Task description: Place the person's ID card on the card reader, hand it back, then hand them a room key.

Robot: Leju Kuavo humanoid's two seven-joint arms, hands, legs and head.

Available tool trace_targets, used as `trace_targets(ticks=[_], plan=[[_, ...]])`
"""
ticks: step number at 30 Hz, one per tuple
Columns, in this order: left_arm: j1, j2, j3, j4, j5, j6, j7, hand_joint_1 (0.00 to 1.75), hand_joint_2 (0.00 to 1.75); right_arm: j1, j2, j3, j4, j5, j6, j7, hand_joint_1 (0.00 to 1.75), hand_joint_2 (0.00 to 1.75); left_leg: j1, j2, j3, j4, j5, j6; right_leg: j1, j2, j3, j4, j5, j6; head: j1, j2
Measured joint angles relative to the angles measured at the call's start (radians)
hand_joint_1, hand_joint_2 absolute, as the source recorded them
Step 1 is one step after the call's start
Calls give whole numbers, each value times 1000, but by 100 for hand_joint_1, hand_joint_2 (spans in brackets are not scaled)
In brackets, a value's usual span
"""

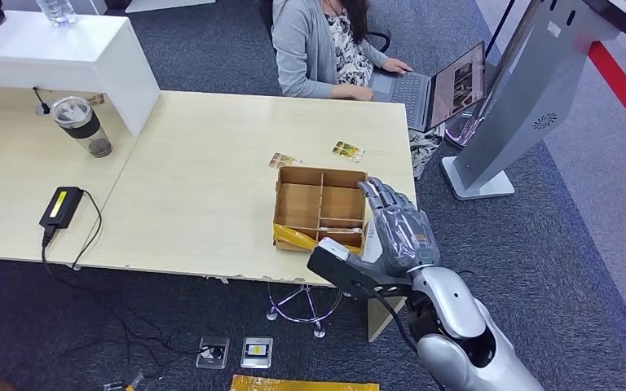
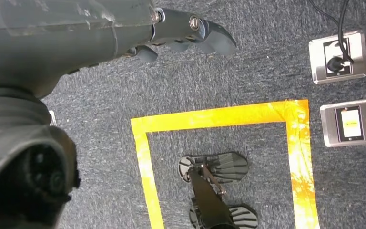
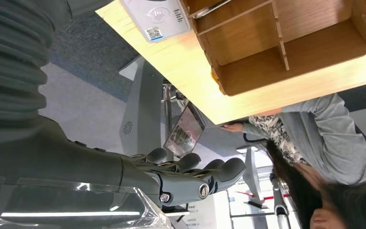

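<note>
My right hand (image 1: 395,230) hovers above the table's right end, beside the right wall of a wooden divider box (image 1: 319,204), fingers stretched out and holding nothing. In the right wrist view the fingers (image 3: 190,169) are spread in the air, with the white card reader (image 3: 157,14) lying on the table next to the box (image 3: 286,43). Two small cards (image 1: 284,160) (image 1: 348,150) lie on the table beyond the box. A yellow packet (image 1: 297,238) sits in the box's front compartment. My left hand (image 2: 190,31) hangs over the floor, holding nothing.
A person in a grey cardigan (image 1: 310,49) sits at the far side typing on a laptop (image 1: 444,85). A lidded cup (image 1: 81,126) and a black cabled device (image 1: 61,205) stand on the left of the table (image 1: 196,187). A grey kiosk (image 1: 530,98) stands to the right.
</note>
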Motion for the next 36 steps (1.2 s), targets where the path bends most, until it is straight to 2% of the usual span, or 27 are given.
trace_targets(ticks=[14, 36], plan=[[-2, 2, 0, 0, -5, 0, -1, 0, 0, -46, 68, 13, 159, 51, -29, -24, 0, 175, 0, 0, 0, 0, 0, 0, 0, 0, 0, 0, 0, 0, 0, 0], [-1, 2, 0, 0, -14, 0, -1, 0, 0, -47, 98, 20, 255, 48, -58, -22, 0, 175, 0, 0, 0, 0, 0, 0, 0, 0, 0, 0, 0, 0, 0, 0]])
